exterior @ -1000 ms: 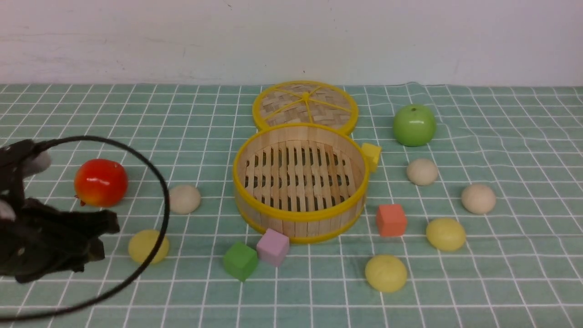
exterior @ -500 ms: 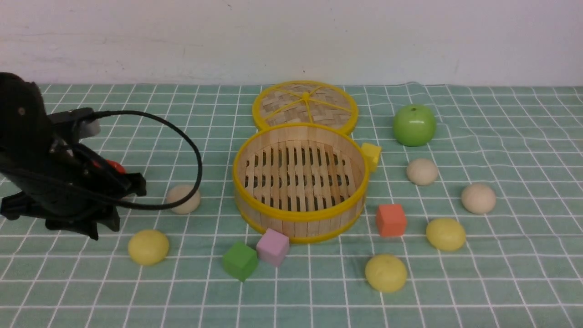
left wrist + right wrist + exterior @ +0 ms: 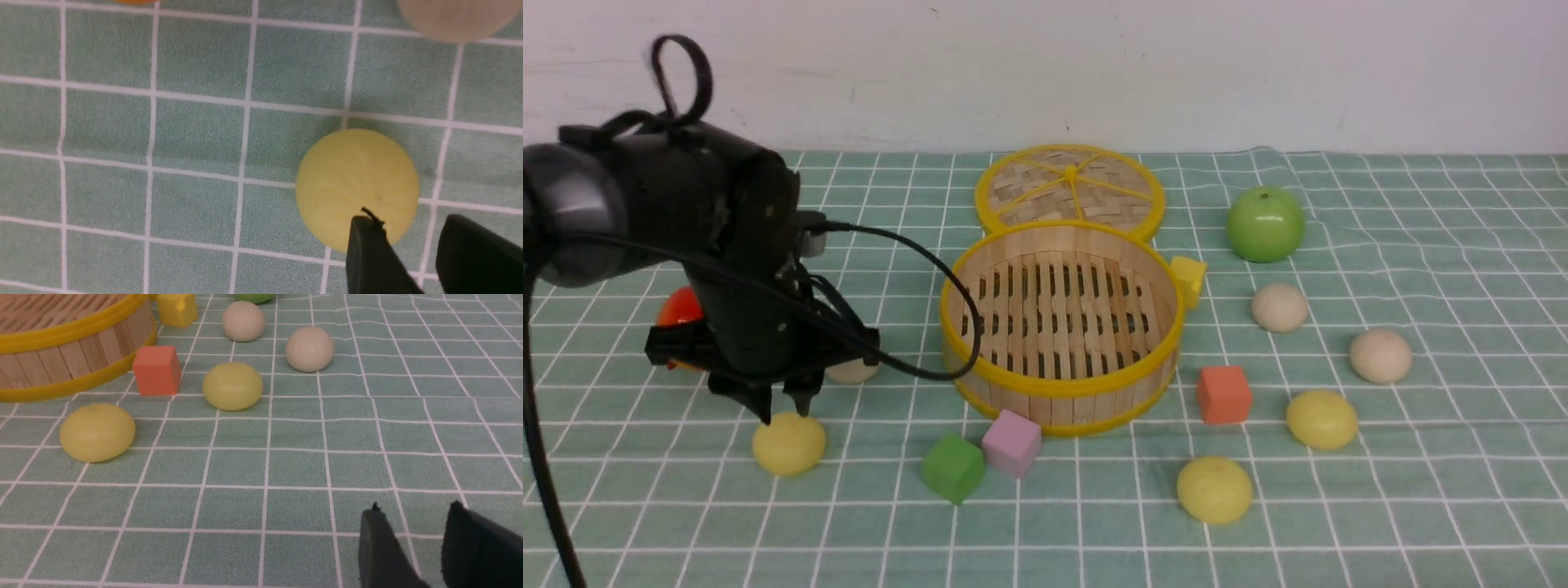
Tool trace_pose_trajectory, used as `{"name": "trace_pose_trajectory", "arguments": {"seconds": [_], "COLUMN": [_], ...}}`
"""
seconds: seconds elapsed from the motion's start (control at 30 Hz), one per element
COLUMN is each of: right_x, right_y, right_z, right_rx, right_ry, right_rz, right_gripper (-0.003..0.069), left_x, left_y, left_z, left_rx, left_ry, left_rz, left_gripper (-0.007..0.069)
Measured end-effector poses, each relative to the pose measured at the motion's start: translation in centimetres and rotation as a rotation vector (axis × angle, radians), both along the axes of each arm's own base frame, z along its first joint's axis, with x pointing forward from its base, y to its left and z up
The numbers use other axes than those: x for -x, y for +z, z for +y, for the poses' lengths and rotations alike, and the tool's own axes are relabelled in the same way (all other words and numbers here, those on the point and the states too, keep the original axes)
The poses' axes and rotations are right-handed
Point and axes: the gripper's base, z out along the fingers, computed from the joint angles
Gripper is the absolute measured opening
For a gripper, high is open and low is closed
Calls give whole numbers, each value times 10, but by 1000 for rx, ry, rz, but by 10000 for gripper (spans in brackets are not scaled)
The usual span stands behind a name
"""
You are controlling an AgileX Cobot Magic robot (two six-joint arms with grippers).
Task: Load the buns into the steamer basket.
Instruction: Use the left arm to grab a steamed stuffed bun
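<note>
Cubes (image 3: 1011,442) and buns (image 3: 788,443) around steamer basket (image 3: 1062,392)

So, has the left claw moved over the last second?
Yes. The left claw has swung in from the left edge toward the steamer basket, and now hangs just over the yellow bun left of it.
</note>
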Motion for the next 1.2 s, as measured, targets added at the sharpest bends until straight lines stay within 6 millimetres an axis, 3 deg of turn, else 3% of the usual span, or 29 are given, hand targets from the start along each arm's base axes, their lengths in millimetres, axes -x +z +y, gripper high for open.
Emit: {"name": "trace_pose_trajectory", "arguments": {"seconds": [1.03,1.13,1.2], "right_x": [0,0,0], "right_y": [0,0,0], "right_z": [0,0,0], "right_rx": [1,1,1], "right_ry": [0,0,0], "right_rz": [0,0,0], "right_gripper": [239,239,239], "left_x": [-14,-14,-13], "left_y": [-37,-37,-37], "left_z": [0,0,-1], "left_rx": [-70,-67,-56], "left_ry": [-21,-33,-48], "left_rz": [38,42,52], "left_gripper": [238,225,163]}}
